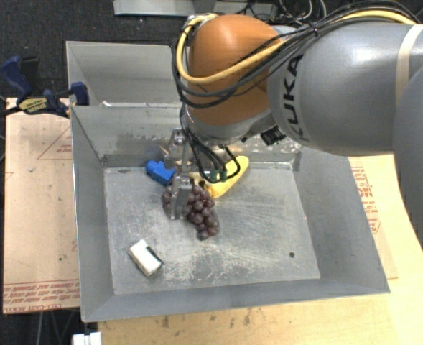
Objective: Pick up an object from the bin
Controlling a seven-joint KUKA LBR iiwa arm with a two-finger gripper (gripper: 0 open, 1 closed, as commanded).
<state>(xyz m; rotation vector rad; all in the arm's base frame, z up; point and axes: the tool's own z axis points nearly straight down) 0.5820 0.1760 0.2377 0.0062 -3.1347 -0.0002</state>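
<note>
My gripper [180, 190] reaches down under the orange dome near the middle of the bin's back half. Its tips rest against the upper left of a dark purple bunch of grapes [200, 214], which lies on the bin floor. Whether the grapes sit between the tips is hidden by the gripper body. A yellow banana-shaped piece [229, 180] lies just right of the gripper, partly under the cables. A small blue object [157, 170] lies just left of it, near the back wall.
A small white block [145, 257] lies alone at the front left of the bin floor. The arm and its dome hang over the back middle and right of the bin.
</note>
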